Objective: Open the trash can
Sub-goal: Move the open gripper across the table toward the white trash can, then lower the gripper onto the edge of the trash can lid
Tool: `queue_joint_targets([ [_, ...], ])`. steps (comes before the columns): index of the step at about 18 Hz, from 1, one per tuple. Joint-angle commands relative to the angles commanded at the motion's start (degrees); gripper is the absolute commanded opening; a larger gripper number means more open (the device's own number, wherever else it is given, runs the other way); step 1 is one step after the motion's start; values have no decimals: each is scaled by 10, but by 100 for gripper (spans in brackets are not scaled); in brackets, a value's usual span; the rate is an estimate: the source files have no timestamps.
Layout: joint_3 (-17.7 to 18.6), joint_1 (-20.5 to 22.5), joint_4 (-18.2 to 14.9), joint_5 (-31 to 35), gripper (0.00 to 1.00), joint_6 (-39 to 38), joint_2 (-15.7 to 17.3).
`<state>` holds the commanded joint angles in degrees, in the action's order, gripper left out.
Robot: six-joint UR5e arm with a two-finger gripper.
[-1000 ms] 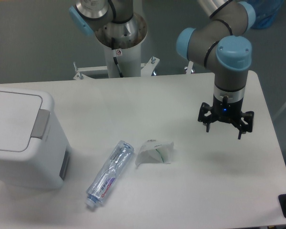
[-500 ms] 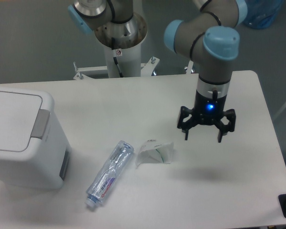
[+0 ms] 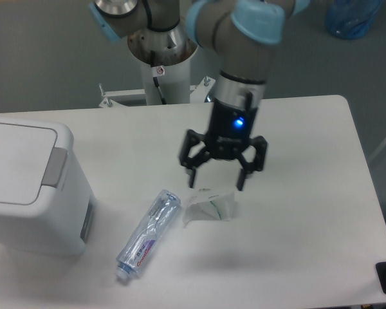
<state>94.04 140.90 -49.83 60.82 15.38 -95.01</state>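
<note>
We see the bin (image 3: 32, 187) at the table's left with its lid shut; nothing is done yet. Our gripper (image 3: 219, 175), spread wide and empty, hangs mid-table, well apart.

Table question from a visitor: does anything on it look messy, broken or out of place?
Two bits of litter lie loose on the table: an empty plastic bottle on its side and a crumpled wrapper beside it. The trash can stands closed at the left. Nothing looks spilled or broken.
</note>
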Motion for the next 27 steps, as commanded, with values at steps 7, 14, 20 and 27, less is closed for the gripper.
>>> queue_joint_targets([
  [7,27,-91,2,2,100,1,18],
  [14,30,-112,6,4,100,0,15],
  [20,29,-123,19,4,100,1,-7],
  [27,30,-128,19,5,100,1,-15],
])
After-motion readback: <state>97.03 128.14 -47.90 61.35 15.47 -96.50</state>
